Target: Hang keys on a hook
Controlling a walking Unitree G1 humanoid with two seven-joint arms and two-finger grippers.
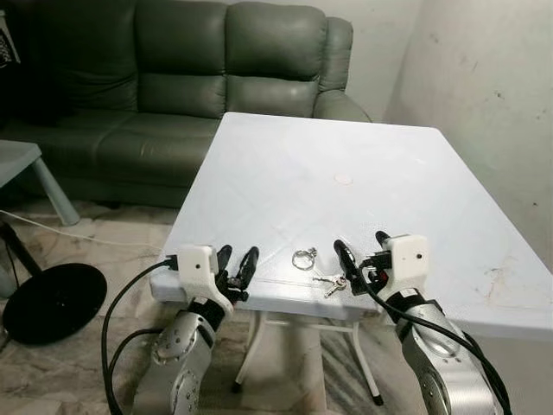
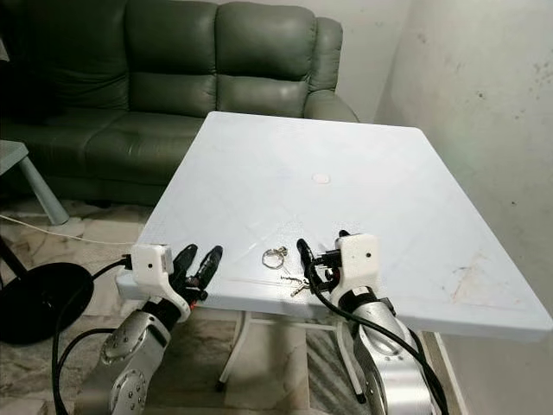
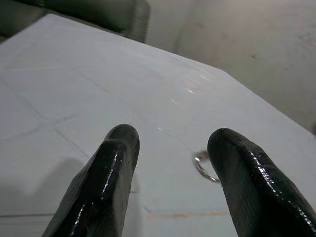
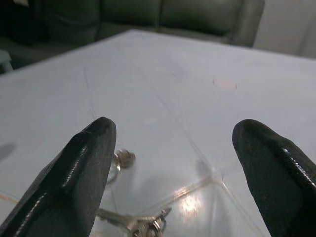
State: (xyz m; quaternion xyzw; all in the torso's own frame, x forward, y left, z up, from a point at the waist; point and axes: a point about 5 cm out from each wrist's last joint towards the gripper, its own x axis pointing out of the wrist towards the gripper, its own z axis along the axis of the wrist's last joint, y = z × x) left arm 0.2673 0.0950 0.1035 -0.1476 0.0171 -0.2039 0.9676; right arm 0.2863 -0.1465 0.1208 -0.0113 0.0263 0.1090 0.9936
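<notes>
A small bunch of keys [image 1: 331, 283] with a metal ring [image 1: 303, 258] lies on the white table [image 1: 285, 173] close to its front edge. My right gripper [image 1: 360, 242] hovers open just right of the keys, its fingers low over the tabletop; in the right wrist view the keys [image 4: 140, 222] and ring [image 4: 120, 159] lie by one of the fingertips [image 4: 89, 158]. My left gripper [image 1: 238, 255] is open at the table's front edge, left of the ring, with nothing between its fingers. The ring [image 3: 201, 163] shows beside one finger in the left wrist view.
A dark green sofa [image 1: 173, 78] stands behind the table. On the floor at the left lie a black round base [image 1: 52, 298] and a white cable [image 1: 52, 229], near a pale side table [image 1: 17, 160]. A wall [image 1: 492, 86] runs along the right. A faint round mark [image 1: 343, 180] sits mid-table.
</notes>
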